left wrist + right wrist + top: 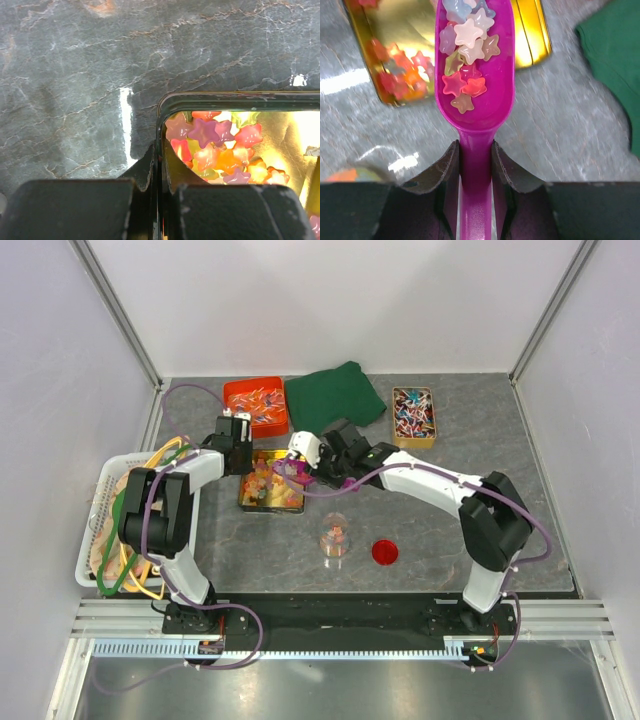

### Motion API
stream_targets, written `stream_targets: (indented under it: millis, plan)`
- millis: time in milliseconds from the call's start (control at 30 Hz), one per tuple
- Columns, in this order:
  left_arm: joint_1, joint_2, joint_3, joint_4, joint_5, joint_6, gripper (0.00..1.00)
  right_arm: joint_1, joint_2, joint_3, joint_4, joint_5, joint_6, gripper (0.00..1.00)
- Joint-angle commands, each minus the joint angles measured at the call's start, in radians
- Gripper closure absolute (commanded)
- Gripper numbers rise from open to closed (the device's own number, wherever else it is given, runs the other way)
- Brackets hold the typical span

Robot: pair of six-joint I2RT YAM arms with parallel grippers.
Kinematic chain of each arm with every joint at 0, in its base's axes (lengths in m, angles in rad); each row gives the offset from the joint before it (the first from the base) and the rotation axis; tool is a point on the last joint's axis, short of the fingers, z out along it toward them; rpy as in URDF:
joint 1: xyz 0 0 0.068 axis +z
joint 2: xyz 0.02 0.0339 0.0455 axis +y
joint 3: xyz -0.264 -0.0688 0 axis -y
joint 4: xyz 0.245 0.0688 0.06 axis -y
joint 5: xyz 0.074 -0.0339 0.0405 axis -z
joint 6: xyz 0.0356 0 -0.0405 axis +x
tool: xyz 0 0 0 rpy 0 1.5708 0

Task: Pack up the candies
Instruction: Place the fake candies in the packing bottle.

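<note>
About ten star-shaped candies (467, 42) lie in the one purple scoop (490, 107), and the right gripper (475, 160) clamps its handle. Behind it, in the upper left of that wrist view, is the gold tin (225, 98), which holds many more. Only the left wrist view shows the left gripper (159, 172) pinched on the tin's rim. The overhead view shows one clear jar (335, 538) with a few candies, one red lid (385, 552) beside it, and farther back an orange tray (256, 405) and a wooden box (413, 417) of wrapped sweets, with one green cloth (335, 395) between them.
</note>
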Motion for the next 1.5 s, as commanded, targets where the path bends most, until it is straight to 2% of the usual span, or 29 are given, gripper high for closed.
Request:
stream_targets:
  millis: [0, 267, 567, 733, 1033, 1267, 1467]
  plan:
    - [0.019, 0.006, 0.040, 0.054, -0.004, 0.007, 0.98, -0.060, -0.104, -0.036, 0.015, -0.094, 0.002, 1.00]
    - [0.033, 0.016, 0.042, 0.058, 0.024, 0.015, 0.98, -0.168, -0.211, -0.055, 0.001, -0.345, 0.003, 1.00]
    - [0.037, 0.021, 0.040, 0.060, 0.028, 0.024, 0.98, -0.215, -0.281, -0.086, 0.035, -0.387, 0.010, 1.00]
    - [0.039, 0.021, 0.042, 0.058, 0.030, 0.029, 0.98, -0.287, -0.334, -0.060, 0.062, -0.513, 0.092, 1.00]
    - [0.042, 0.015, 0.044, 0.058, 0.031, 0.041, 0.98, -0.297, -0.425, -0.041, -0.160, -0.402, -0.116, 1.00]
    - [0.042, 0.026, 0.050, 0.055, 0.036, 0.046, 0.98, -0.298, -0.529, -0.058, -0.417, -0.422, -0.257, 1.00]
    - [0.043, 0.030, 0.059, 0.055, 0.018, 0.058, 0.98, -0.295, -0.598, -0.095, -0.552, -0.415, -0.323, 1.00]
